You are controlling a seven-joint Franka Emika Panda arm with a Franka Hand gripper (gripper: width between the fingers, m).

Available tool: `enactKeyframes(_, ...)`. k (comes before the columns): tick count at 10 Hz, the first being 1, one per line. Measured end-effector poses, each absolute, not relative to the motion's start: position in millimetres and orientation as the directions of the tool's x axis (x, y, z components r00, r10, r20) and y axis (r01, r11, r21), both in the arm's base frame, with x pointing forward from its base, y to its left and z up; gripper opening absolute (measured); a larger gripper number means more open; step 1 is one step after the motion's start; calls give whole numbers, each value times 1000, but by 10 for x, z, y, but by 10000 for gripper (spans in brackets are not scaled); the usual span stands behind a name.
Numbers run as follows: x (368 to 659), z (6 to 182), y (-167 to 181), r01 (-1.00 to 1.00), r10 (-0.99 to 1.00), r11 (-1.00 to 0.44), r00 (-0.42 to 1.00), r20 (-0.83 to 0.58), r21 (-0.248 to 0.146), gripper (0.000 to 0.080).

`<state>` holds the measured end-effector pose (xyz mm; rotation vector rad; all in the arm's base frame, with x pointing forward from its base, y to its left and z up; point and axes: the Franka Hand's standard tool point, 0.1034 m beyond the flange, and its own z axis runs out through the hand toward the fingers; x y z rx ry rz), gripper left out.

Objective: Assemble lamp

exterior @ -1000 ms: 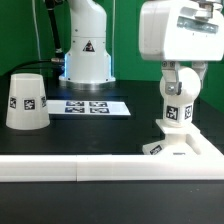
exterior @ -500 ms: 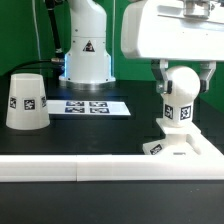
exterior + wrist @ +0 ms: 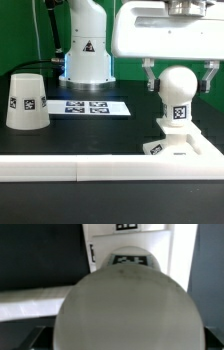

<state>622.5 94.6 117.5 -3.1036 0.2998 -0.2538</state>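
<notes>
Three lamp parts sit on the black table (image 3: 110, 135), whose white front rail (image 3: 100, 170) runs along six o'clock in the exterior view. The shade (image 3: 27, 100) stands alone at nine o'clock, with open tabletop between it and the base (image 3: 185, 148) at four o'clock, close to the rail. The marker board (image 3: 90, 107) lies near centre. The bulb (image 3: 178, 95) stands upright on the base. The gripper (image 3: 178, 82) is closed, its fingers (image 3: 150, 78) gripping the bulb. A second ago they hugged it.

Ext view table-level, wrist close-up, both see bulb (image 3: 178, 88) (image 3: 125, 303)
</notes>
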Motion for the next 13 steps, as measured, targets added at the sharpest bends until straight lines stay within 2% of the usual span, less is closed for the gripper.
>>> enactKeyframes(1,6214,1165,977,-258,-260,-966,955,144,-36,576)
enactKeyframes(4,6228,1155,1074,-546,-554,-831,829,78,-109,568)
enactKeyframes(6,6234,1141,1088,-677,-687,-722,726,34,-142,563)
enactKeyframes(9,6231,1136,1090,-770,-780,-620,626,7,-151,542)
enactKeyframes(10,6231,1136,1089,-755,-765,-638,644,11,-151,542)
enactKeyframes(11,6232,1139,1087,-708,-718,-691,696,25,-147,626)
enactKeyframes(12,6243,1148,1084,-613,-624,-776,780,47,-146,678)
enactKeyframes(13,6258,1152,1064,-512,-525,-847,848,70,-142,693)
